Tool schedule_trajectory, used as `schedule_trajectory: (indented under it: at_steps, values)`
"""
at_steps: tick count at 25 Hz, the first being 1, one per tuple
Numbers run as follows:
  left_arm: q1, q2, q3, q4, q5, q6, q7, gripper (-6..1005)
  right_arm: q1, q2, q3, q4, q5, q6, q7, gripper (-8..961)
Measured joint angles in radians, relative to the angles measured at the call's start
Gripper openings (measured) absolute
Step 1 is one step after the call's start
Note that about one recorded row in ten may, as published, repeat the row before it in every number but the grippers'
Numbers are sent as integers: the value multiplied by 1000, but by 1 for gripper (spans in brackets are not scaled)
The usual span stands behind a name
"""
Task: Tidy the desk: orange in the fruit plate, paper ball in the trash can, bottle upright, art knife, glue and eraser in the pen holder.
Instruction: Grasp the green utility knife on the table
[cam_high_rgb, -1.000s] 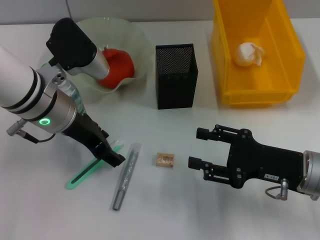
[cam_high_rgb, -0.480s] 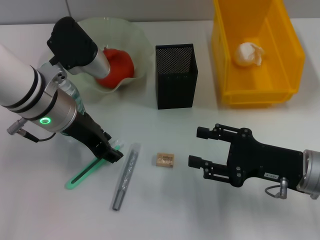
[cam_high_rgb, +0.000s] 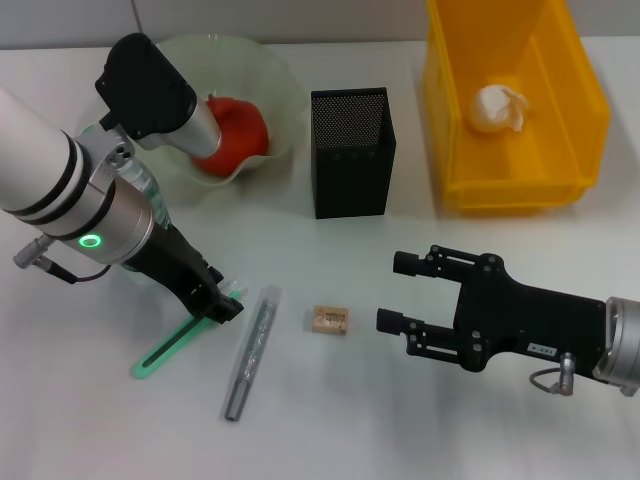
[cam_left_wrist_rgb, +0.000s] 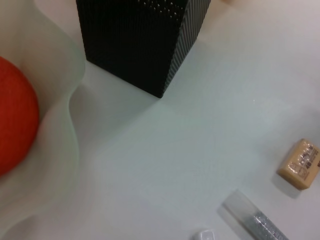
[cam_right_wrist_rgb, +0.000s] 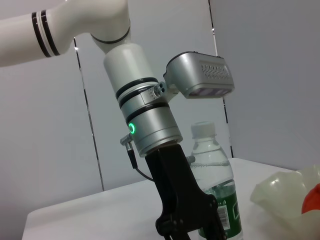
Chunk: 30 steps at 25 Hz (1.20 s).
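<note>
My left gripper (cam_high_rgb: 218, 303) hangs low over the tip end of the green art knife (cam_high_rgb: 170, 348), which lies flat on the white desk. Beside it lies the silvery glue stick (cam_high_rgb: 250, 350), then the tan eraser (cam_high_rgb: 329, 320). My right gripper (cam_high_rgb: 400, 293) stands open just right of the eraser, with nothing in it. The orange (cam_high_rgb: 235, 130) sits in the fruit plate (cam_high_rgb: 265, 70). In the yellow trash can (cam_high_rgb: 450, 150) lies the paper ball (cam_high_rgb: 497, 107). The black pen holder (cam_high_rgb: 350, 150) stands between them. The bottle (cam_right_wrist_rgb: 215, 170) stands upright behind my left arm.
The eraser (cam_left_wrist_rgb: 300, 164) and one end of the glue stick (cam_left_wrist_rgb: 255, 220) show in the left wrist view, with the pen holder (cam_left_wrist_rgb: 140, 40) farther off and the fruit plate (cam_left_wrist_rgb: 60, 150) beside it. White desk lies between the eraser and the pen holder.
My left gripper has closed part way without moving from its place. The right gripper has barely moved, and the objects lie where they were.
</note>
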<state>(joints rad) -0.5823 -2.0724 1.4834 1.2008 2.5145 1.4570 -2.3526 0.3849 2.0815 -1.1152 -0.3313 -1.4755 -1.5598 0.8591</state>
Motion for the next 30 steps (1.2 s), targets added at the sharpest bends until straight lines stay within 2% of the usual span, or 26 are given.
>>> schedule_trajectory:
  at_steps: [30]
  values:
    - [6, 0, 25, -14, 5, -27, 3, 463, 12, 2, 0, -1, 0, 3, 6, 682]
